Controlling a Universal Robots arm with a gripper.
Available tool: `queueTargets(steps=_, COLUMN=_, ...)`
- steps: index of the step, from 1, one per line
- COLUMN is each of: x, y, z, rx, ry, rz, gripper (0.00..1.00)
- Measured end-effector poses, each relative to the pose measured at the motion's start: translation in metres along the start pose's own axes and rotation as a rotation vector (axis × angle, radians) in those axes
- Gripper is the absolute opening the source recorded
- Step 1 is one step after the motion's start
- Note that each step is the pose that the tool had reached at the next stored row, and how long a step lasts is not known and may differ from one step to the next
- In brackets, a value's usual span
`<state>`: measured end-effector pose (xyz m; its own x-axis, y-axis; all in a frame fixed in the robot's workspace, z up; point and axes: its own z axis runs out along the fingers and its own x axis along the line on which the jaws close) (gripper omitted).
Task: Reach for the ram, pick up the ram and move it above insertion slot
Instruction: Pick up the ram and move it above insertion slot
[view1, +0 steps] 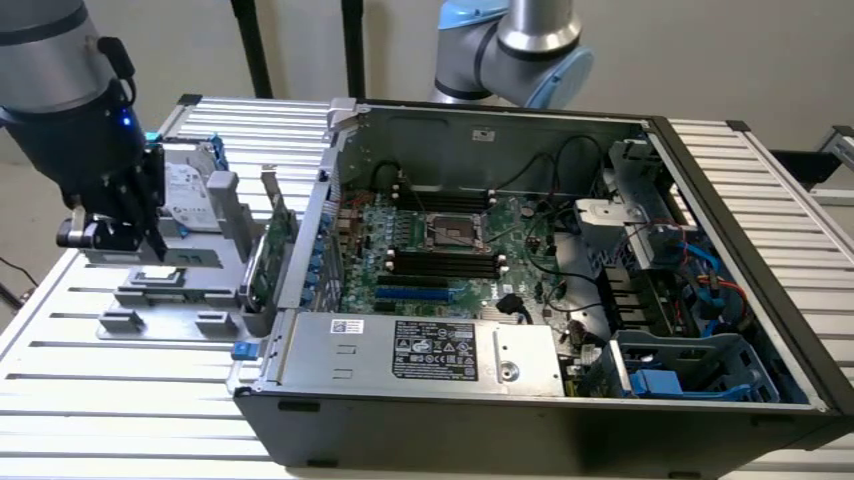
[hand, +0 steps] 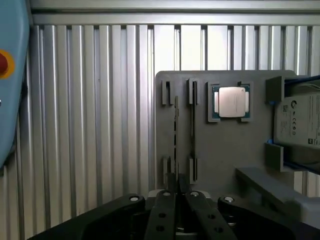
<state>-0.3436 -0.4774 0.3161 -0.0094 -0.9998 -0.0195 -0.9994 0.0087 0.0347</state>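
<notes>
The ram (hand: 176, 131) appears edge-on as a thin dark stick standing over the grey fixture plate (hand: 220, 150), beside a second stick (hand: 192, 125) in the neighbouring holders. My gripper (hand: 176, 192) has its black fingers (hand: 162, 210) drawn together on the ram's near end. The ram is lifted clear of its holders. In the exterior view the gripper (view1: 147, 245) hangs over the fixture (view1: 167, 290) at the left, outside the open computer case (view1: 534, 300). The black memory slots (view1: 447, 262) lie on the motherboard inside the case, well to the exterior view's right of the gripper.
A processor chip (hand: 231, 102) and a hard drive (hand: 299, 122) sit on the same fixture. An upright green expansion card (view1: 278, 250) stands between fixture and case wall. A second arm (view1: 527, 50) rises behind the case. The table (view1: 120, 400) is ribbed aluminium.
</notes>
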Motion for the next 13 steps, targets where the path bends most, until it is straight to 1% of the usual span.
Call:
queueTargets(steps=3, x=0.0, y=-0.0074, z=-0.0141, rx=-0.0007, ry=-0.005, rz=-0.008, gripper=0.13)
queueTargets(steps=5, x=0.0, y=-0.0158, z=-0.0225, rx=-0.0009, ry=-0.009, rz=-0.009, gripper=0.13)
queueTargets(steps=13, x=-0.001, y=-0.0511, z=-0.0541, rx=-0.0051, ry=-0.0236, rz=-0.01, gripper=0.13)
